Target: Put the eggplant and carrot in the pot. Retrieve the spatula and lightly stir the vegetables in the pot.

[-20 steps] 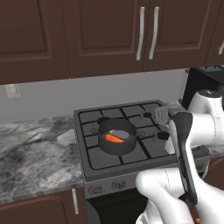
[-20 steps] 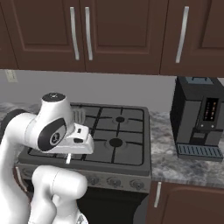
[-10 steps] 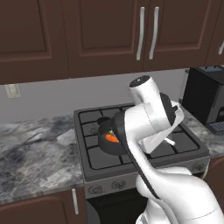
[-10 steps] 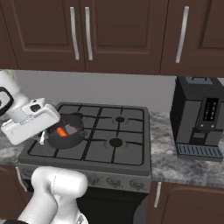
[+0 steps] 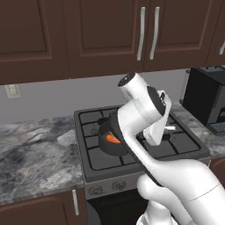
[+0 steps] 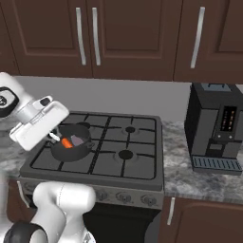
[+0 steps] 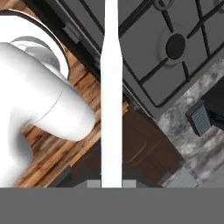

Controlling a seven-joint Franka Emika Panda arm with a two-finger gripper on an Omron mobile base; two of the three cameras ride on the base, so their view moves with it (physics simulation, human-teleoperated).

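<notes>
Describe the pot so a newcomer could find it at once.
Start at the black gas stove set into the grey marble counter under the dark wood cabinets. On its front left burner sits the pot, low, round and dark grey. Nothing else on the stove holds food: an orange carrot shows inside.

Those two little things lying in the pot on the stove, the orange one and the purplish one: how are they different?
The carrot is bright orange; the eggplant is dull purple and far harder to pick out against the dark pot. In the right base view the carrot lies nearer the robot's hand, the eggplant beyond it. Both are small, and both are inside the pot.
</notes>
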